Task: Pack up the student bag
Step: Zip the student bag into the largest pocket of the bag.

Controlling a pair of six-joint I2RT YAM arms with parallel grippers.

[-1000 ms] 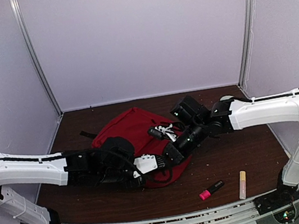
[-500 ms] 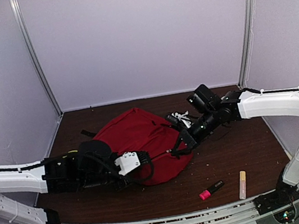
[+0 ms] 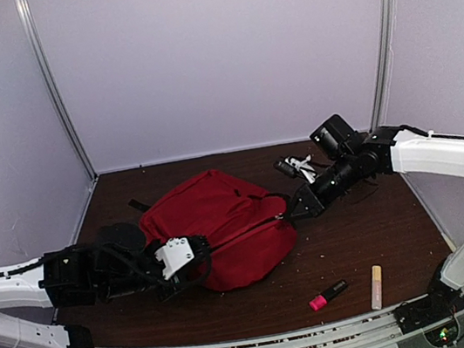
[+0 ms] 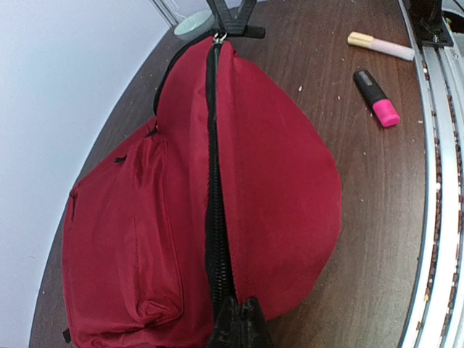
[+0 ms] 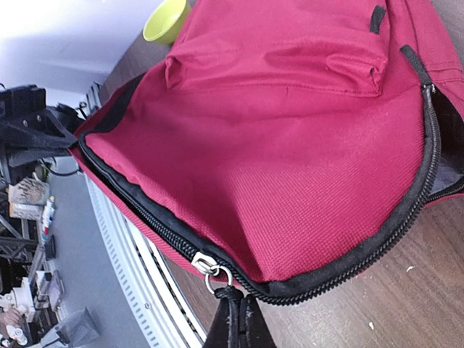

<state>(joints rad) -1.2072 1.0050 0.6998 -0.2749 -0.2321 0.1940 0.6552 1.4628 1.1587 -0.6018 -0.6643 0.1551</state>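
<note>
1 red backpack [image 3: 214, 230] lay mid-table, the left gripper [image 4: 235, 326] pinching its 8 o'clock end, the right gripper [image 5: 233, 319] pinching 1 zipper pull [image 5: 226, 292] at 3 o'clock, with 1 pink highlighter [image 3: 327, 295] and 1 cream highlighter [image 3: 377, 285] at 5 o'clock.

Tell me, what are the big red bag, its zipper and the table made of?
The student bag looks like soft woven cloth, matte: it sags and folds, and a fine weave shows up close. Its zipper has black teeth, maybe plastic; the slider shines silvery like metal. The table looks like dark brown wood with grain lines, maybe only a printed layer.
</note>
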